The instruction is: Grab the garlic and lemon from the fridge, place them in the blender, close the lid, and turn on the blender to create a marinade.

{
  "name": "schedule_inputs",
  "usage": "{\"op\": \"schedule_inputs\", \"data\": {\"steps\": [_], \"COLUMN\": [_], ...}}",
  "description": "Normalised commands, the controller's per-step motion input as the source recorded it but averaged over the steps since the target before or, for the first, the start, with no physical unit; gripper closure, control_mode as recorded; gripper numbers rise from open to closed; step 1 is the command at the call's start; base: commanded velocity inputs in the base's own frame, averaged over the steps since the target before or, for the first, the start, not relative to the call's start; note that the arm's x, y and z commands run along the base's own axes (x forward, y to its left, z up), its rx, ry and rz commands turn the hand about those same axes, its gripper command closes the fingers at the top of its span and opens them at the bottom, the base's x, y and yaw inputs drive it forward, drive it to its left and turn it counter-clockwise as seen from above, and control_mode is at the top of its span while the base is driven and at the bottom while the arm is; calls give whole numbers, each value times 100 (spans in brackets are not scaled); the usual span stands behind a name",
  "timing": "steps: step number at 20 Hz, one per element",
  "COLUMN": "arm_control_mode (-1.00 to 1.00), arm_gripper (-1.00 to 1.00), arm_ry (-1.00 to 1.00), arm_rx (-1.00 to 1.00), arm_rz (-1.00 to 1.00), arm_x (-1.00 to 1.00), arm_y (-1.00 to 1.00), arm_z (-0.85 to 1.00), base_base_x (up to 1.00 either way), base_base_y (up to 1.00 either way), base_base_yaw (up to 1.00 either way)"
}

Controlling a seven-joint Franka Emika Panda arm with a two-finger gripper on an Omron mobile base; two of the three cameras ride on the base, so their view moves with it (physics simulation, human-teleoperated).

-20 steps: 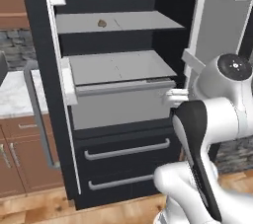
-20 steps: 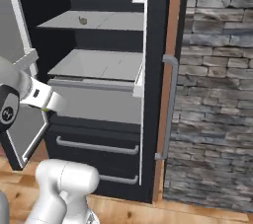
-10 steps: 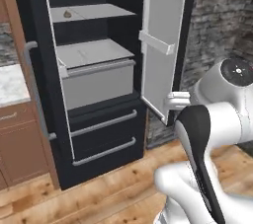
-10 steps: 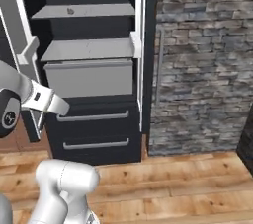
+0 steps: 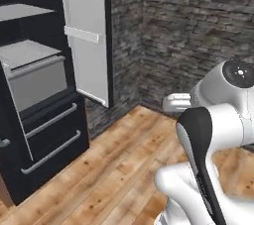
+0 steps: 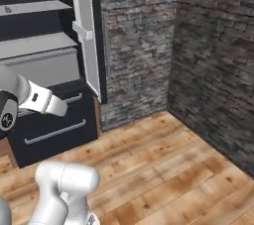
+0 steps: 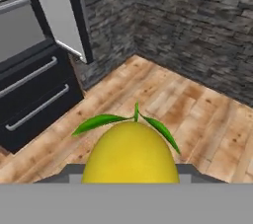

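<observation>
The lemon (image 7: 130,155), bright yellow with two green leaves, sits at the bottom centre of the hand view. My gripper (image 7: 129,177) is shut on it, with its fingers mostly hidden behind the fruit. The fridge (image 5: 38,95) stands at the left with its door (image 5: 90,45) swung open, grey shelves and drawers showing; it also appears as the fridge (image 6: 47,73) and the fridge (image 7: 30,82). A tiny lump (image 6: 7,9) on the upper shelf may be the garlic; it is too small to be sure. The blender and the lid are out of view.
A dark stone wall (image 6: 198,55) forms a corner ahead and to the right. Wooden floor (image 5: 114,169) stretches between me and the wall. The open fridge door (image 6: 87,35) juts out toward the room beside the wall.
The whole picture has swung: the base has turned right, away from the fridge, which slid to the left edge. The stone wall corner has come into view. The grip looks unchanged.
</observation>
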Motion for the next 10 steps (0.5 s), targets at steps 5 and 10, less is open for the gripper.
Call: {"op": "schedule_inputs", "data": {"steps": [5,10], "arm_control_mode": [100,100], "arm_gripper": [100,100], "arm_ry": [0,0], "arm_rx": [0,0], "arm_rz": [0,0], "arm_x": [0,0], "arm_y": [0,0], "arm_z": [0,0], "base_base_x": [-32,-13], "base_base_y": [2,0], "base_base_yaw": [-93,-97]}}
